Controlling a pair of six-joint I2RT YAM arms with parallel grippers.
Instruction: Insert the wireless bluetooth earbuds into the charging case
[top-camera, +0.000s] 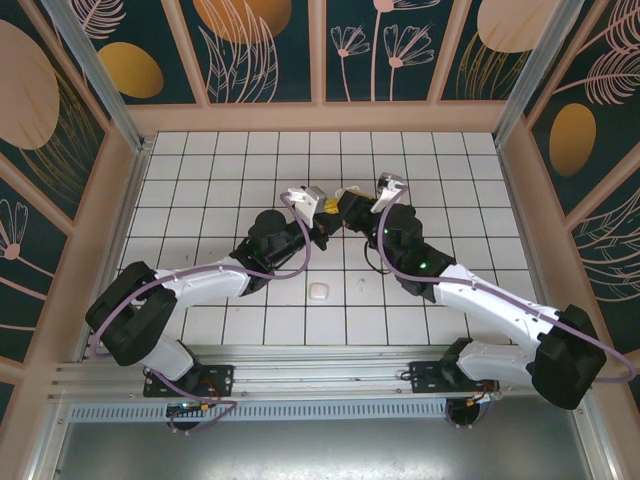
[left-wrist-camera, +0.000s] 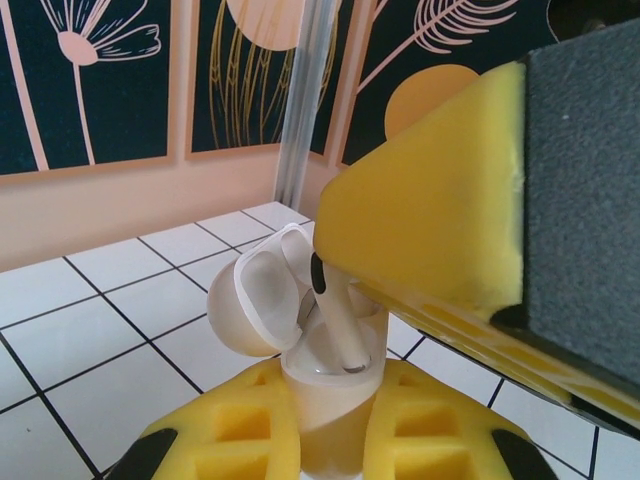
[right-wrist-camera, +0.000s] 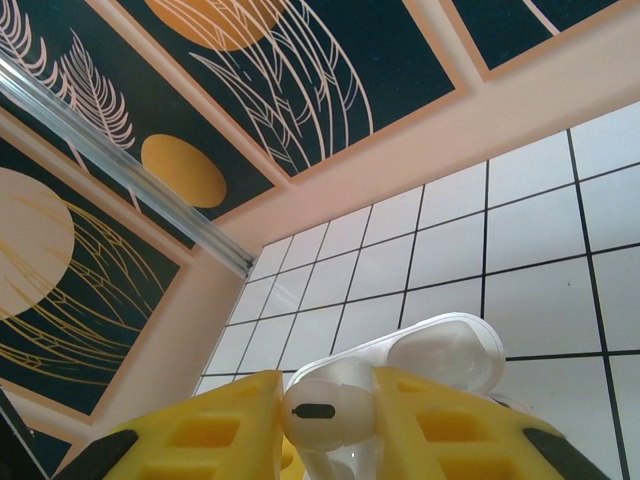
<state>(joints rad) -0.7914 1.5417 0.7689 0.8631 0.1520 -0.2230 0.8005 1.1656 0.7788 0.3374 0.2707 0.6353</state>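
We hold the open charging case (left-wrist-camera: 262, 300) clenched in the left tool (left-wrist-camera: 330, 435) while the right tool (right-wrist-camera: 335, 430) grasps 1 earbud (left-wrist-camera: 338, 325), stem partly inside, not yet seated.

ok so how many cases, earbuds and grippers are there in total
charging cases: 2, open case in left gripper, closed case on the tiles
earbuds clearly seen: 1, earbud in right gripper
grippers: 2
total: 5
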